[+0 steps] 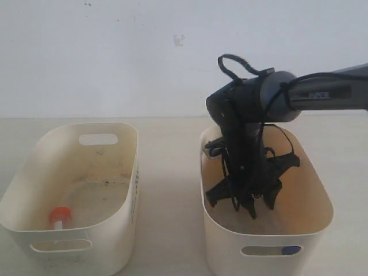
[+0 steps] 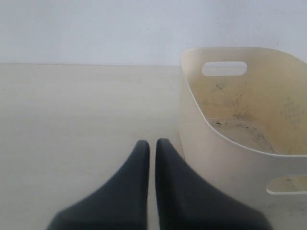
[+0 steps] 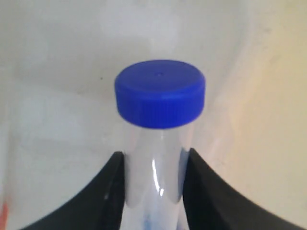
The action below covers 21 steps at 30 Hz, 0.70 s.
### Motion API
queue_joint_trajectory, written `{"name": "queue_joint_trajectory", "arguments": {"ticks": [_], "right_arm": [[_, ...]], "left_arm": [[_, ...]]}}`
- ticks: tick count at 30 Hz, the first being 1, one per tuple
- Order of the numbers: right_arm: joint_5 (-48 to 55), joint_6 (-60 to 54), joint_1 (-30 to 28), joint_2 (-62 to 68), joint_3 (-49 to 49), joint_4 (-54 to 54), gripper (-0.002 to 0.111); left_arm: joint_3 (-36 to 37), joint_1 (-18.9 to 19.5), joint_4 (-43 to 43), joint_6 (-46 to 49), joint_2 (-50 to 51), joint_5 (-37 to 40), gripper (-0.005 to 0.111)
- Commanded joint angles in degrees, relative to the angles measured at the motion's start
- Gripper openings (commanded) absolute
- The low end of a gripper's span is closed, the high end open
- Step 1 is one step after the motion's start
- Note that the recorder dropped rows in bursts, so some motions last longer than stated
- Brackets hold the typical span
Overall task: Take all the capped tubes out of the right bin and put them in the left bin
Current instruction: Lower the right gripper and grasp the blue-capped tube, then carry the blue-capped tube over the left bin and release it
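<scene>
A pale, faintly grained tabletop (image 1: 169,172) carries two cream oval tubs standing upright side by side, the left bin (image 1: 115,241) and the right bin (image 1: 224,253), apart, bare surface between them.

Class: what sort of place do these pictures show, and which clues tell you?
Probably a robotics test bench: a plain table against a blank wall, the left bin and right bin, and the right end effector gripping a blue-capped tube.
</scene>
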Motion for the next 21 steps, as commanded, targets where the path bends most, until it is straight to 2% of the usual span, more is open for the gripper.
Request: {"name": "queue_joint_trajectory", "arguments": {"ticks": [1, 9, 13, 21], "right_arm": [[0.3, -1.6, -0.3, -5.9, 0.2, 0.3, 0.0], [0.3, -3.6, 0.0, -14.6, -2.0, 4.7, 0.0], [0.3, -6.7, 2.6, -18.7, -5.3, 7.9, 0.0], [-15.2, -19.7, 11.4, -18.7, -7.6, 27.0, 0.0]], "left_arm": [[0.2, 0.3, -0.2, 0.1, -0.2, -0.2, 0.004], [0.2, 0.3, -0.2, 0.1, -0.2, -0.2, 0.004], [0.2, 0.3, -0.2, 0.1, -0.2, -0.2, 0.004], [0.2, 0.3, -0.2, 0.1, -0.2, -0.2, 0.004]]}}
